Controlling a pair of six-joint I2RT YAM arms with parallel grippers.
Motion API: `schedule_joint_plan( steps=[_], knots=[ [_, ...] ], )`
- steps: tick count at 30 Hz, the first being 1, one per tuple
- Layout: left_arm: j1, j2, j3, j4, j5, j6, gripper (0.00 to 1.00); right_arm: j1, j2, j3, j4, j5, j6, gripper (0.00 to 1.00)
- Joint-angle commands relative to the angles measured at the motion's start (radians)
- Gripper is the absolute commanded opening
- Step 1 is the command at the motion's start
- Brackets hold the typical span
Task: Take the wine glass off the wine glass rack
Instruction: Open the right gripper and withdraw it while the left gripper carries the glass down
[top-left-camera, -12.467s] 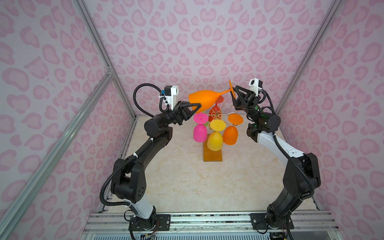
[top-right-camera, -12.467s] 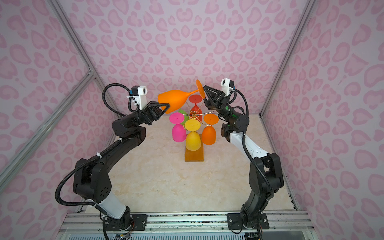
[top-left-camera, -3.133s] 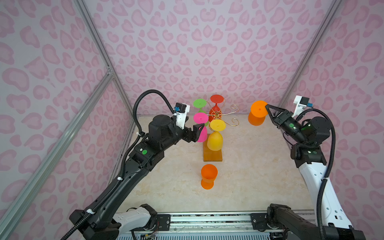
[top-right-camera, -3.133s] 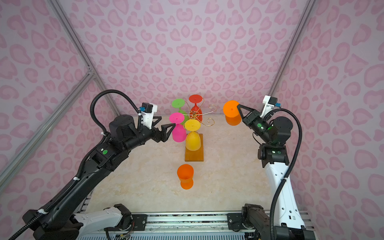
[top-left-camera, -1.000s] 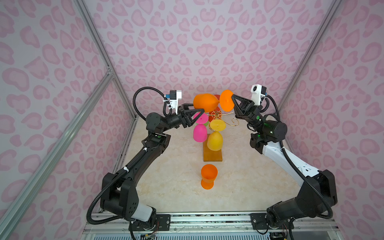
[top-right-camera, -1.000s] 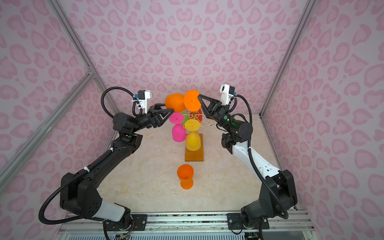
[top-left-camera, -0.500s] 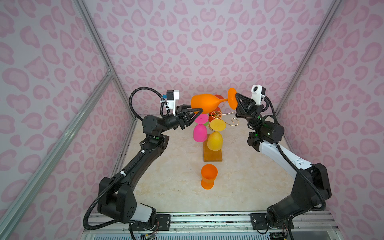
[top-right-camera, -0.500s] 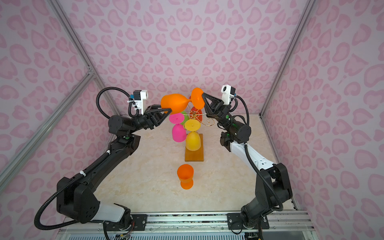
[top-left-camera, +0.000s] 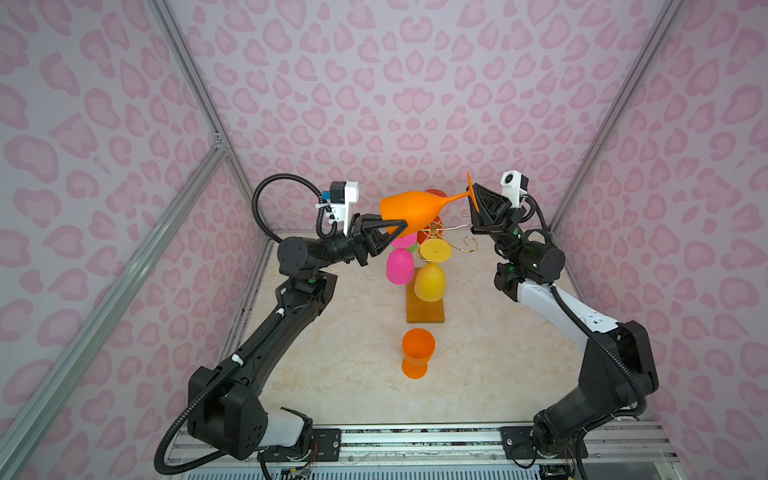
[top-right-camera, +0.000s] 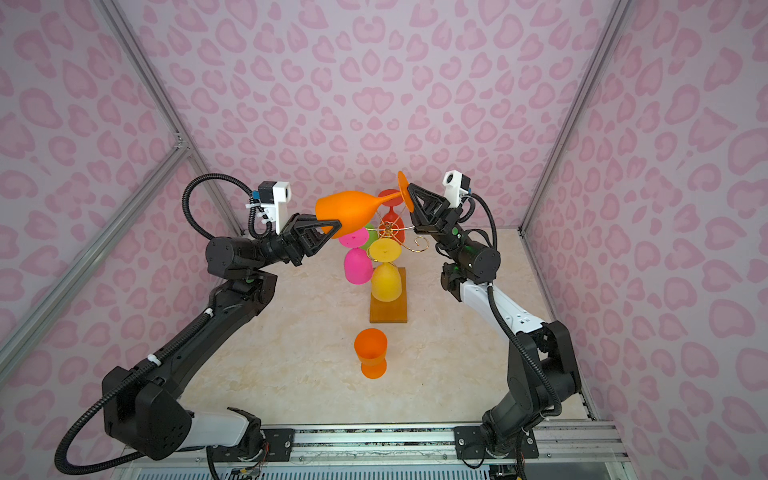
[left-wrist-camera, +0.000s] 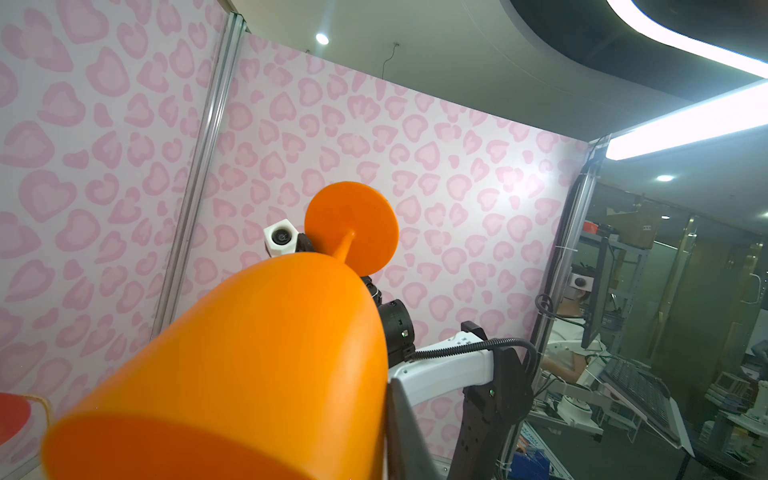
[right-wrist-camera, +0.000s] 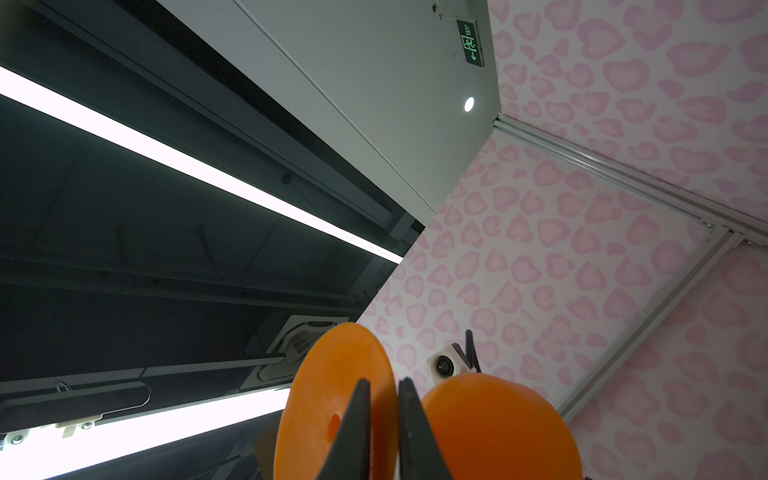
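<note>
Now handover: left end effector (top-left-camera: 392, 227) clamps the glass (top-left-camera: 415, 210) bowl; right end effector (top-left-camera: 473, 199) at the foot, grip unclear, should release.

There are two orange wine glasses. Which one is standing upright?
The lower orange glass, on the table in front of the wine glass rack: it stands on its foot. The other orange glass lies sideways in the air.

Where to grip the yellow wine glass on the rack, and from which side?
Probably its bowl, from the near side: the yellow wine glass hangs upside down at the front of the wine glass rack, foot caught in wire, pink glass beside.
</note>
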Motion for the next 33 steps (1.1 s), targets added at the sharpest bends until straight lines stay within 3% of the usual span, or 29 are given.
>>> schedule_joint_plan(
  steps=[1, 12, 17, 21, 25, 30, 33],
  knots=[
    [-0.007, -0.020, 0.002, 0.029, -0.003, 0.004, 0.05, -0.006, 0.008, 0.000, 0.038, -0.014, -0.011, 0.20],
    [-0.053, -0.084, -0.004, -0.011, 0.016, 0.040, 0.02, -0.089, -0.022, -0.021, 0.028, -0.034, -0.031, 0.39],
    [-0.092, -0.138, -0.004, -0.226, 0.005, 0.200, 0.02, -0.192, -0.114, -0.094, -0.098, -0.078, -0.138, 0.43],
    [-0.155, -0.178, 0.045, -0.612, -0.052, 0.481, 0.02, -0.285, -0.235, -0.158, -0.310, -0.113, -0.327, 0.45],
    [-0.225, -0.172, 0.115, -0.890, -0.116, 0.662, 0.02, -0.358, -0.366, -0.173, -0.687, -0.123, -0.597, 0.45],
    [-0.326, -0.127, 0.228, -1.174, -0.220, 0.862, 0.01, -0.411, -0.513, -0.153, -1.179, 0.019, -0.949, 0.46],
    [-0.390, -0.083, 0.298, -1.319, -0.296, 0.959, 0.02, -0.437, -0.565, -0.143, -1.356, 0.118, -1.063, 0.47]
  ],
)
